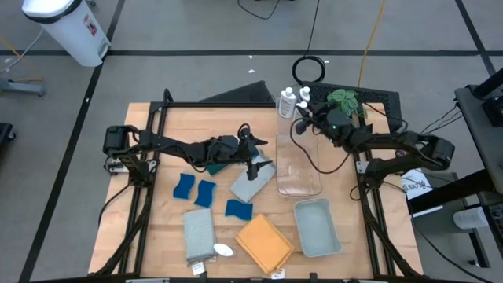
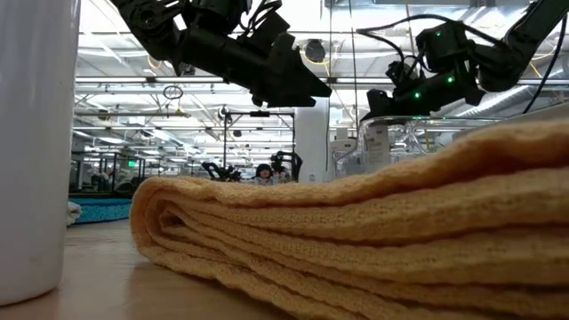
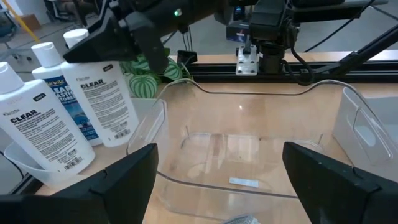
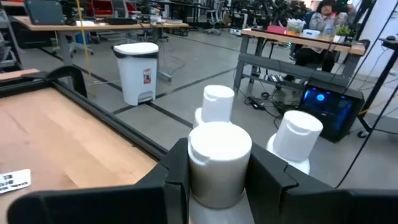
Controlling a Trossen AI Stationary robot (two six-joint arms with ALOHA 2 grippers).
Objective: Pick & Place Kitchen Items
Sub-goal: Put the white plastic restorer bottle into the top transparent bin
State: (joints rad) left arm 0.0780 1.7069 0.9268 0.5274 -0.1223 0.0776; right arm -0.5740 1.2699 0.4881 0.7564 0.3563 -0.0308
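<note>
At the table's far edge, the right gripper (image 4: 219,186) closes its fingers around the cap of a white bottle (image 4: 219,163); two more bottles (image 1: 288,103) stand beside the clear bin (image 1: 299,165) and a leafy plant (image 1: 343,101). The left gripper (image 1: 258,166) hangs wide open and empty over a grey cloth (image 1: 250,185). Nearer lie blue sponges (image 1: 194,189), an orange cloth (image 1: 265,242) and a tray (image 1: 317,228). The gripped bottle's body is in plain view.

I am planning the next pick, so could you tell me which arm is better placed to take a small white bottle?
Right: its gripper already straddles a small white bottle; the left gripper hangs open beside the clear plastic bin.
</note>
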